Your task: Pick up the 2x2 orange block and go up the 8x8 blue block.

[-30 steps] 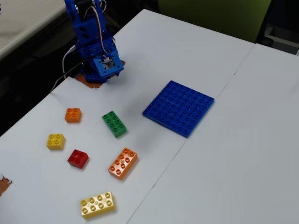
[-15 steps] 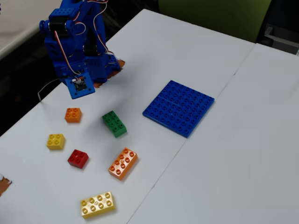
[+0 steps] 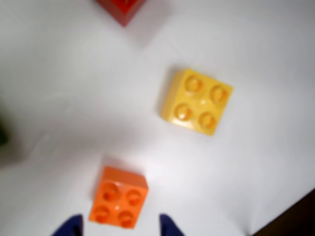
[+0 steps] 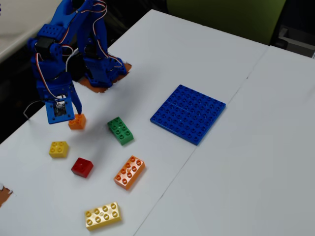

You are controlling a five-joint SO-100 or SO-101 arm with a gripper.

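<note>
Tool (image 4: 72, 112) now over 2x2 orange block (image 4: 77, 121)

Six bricks (image 4: 129, 171), one baseplate (image 4: 188, 113).

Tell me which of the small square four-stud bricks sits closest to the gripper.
The small square orange plastic brick, lying between the open gripper's tips; the yellow and red square bricks lie farther off.

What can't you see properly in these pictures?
- Red brick: cut off by the top edge of the wrist view.
- Gripper: only its two blue fingertips poke in at the bottom of the wrist view; in the fixed view the arm hides its tips.
- Orange block: partly covered by the arm in the fixed view, so contact can't be told.
- Dark green smudge: blurred, cut off at the left edge of the wrist view.
</note>
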